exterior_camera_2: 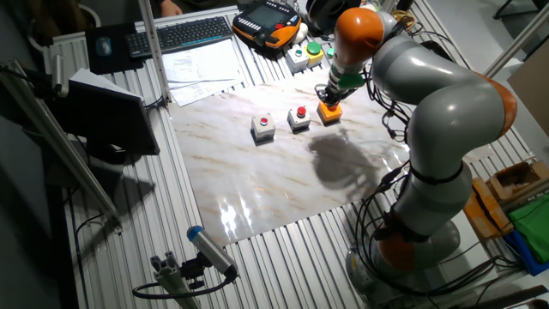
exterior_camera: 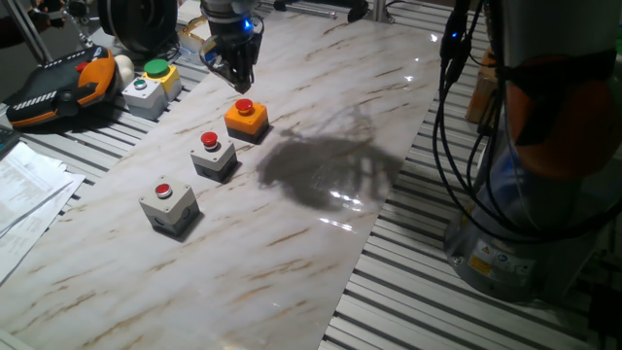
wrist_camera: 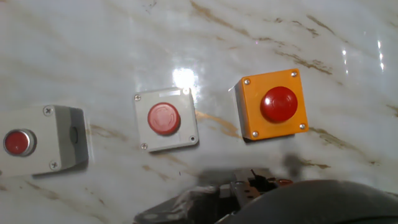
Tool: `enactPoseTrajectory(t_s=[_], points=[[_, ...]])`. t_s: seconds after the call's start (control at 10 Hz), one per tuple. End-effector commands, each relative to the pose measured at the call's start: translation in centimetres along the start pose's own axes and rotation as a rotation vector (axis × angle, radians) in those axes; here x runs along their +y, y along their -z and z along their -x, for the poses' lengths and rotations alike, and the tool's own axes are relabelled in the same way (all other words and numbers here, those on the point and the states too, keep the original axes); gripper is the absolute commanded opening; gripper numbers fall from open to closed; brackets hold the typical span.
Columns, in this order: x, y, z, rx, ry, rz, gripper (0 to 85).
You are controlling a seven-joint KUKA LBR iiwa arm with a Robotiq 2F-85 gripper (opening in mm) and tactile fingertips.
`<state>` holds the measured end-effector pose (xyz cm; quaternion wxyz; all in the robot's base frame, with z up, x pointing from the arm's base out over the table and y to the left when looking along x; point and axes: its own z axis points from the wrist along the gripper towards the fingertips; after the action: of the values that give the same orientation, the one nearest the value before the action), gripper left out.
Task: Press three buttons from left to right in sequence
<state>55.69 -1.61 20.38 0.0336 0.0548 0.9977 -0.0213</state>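
Note:
Three red-topped buttons stand in a row on the marble board. The first grey one (exterior_camera: 168,205) (exterior_camera_2: 262,127) (wrist_camera: 31,147) is nearest the front in one fixed view. The second grey one (exterior_camera: 214,156) (exterior_camera_2: 299,117) (wrist_camera: 165,119) sits in the middle. Last in the row is the orange one (exterior_camera: 246,119) (exterior_camera_2: 329,112) (wrist_camera: 273,104). My gripper (exterior_camera: 239,76) (exterior_camera_2: 334,90) hangs a little above and just behind the orange button, apart from it. No view shows the gap between its fingertips. The hand view looks down on all three buttons.
A grey box with a green button (exterior_camera: 144,89) (exterior_camera_2: 300,55) stands beyond the board's far end, next to a yellow box with a green button (exterior_camera: 159,74). An orange-black pendant (exterior_camera: 58,87), papers (exterior_camera: 24,190) and a keyboard (exterior_camera_2: 184,33) lie around. Cables (exterior_camera: 457,126) hang by the arm's base.

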Motion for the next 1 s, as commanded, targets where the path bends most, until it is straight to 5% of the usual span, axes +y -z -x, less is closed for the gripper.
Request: enactPoseTrajectory(t_s=[0.0, 0.2, 0.6, 0.7, 0.9], points=[[-0.1, -0.3, 0.1, 0.002, -0.001, 0.017, 0.7], [-0.9, -0.6, 0.8, 0.026, 0.012, 0.058, 0.7], [-1.2, -1.1, 1.5, 0.027, 0.046, 0.044, 0.7], [-1.2, -1.1, 1.5, 0.029, 0.043, 0.073, 0.7], [-1.2, -1.1, 1.5, 0.001, 0.061, 0.071, 0.7]])
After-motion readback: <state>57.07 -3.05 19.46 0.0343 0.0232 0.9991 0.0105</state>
